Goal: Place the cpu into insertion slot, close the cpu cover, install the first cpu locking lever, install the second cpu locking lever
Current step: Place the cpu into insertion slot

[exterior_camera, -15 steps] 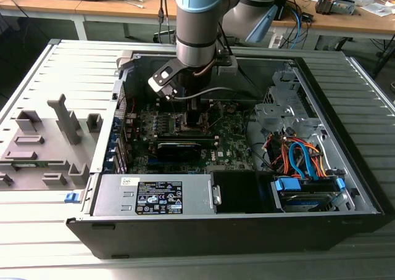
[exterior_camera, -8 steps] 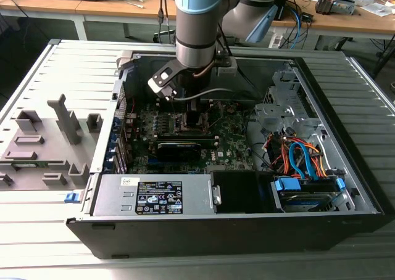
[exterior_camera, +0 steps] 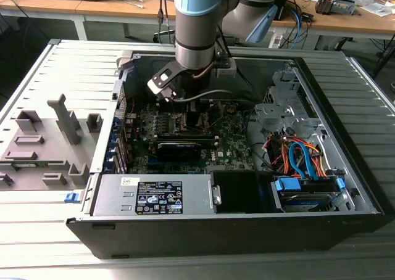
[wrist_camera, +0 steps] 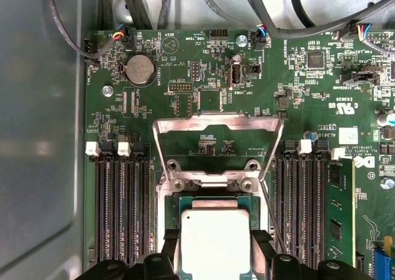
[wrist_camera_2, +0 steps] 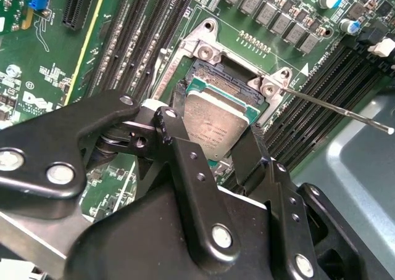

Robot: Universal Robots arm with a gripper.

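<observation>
Inside the open case (exterior_camera: 345, 138), on the board (wrist_camera: 185, 64), the cover (wrist_camera: 216, 124) is seen swung back clear of the slot (wrist_camera: 213, 201), over which the cpu (wrist_camera: 214, 240) is gripped by two opposite edges in the part-open claw (wrist_camera_2: 216, 116), with memory rows (wrist_camera: 120, 212) close on both sides.

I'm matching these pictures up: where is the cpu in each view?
Exterior view: gripper stands over its spot on the green motherboard.
Second wrist view: cpu between the jaws, over the insertion slot.
First wrist view: cpu between the jaws, near the open cpu cover.
Shared landmark: the motherboard.
</observation>
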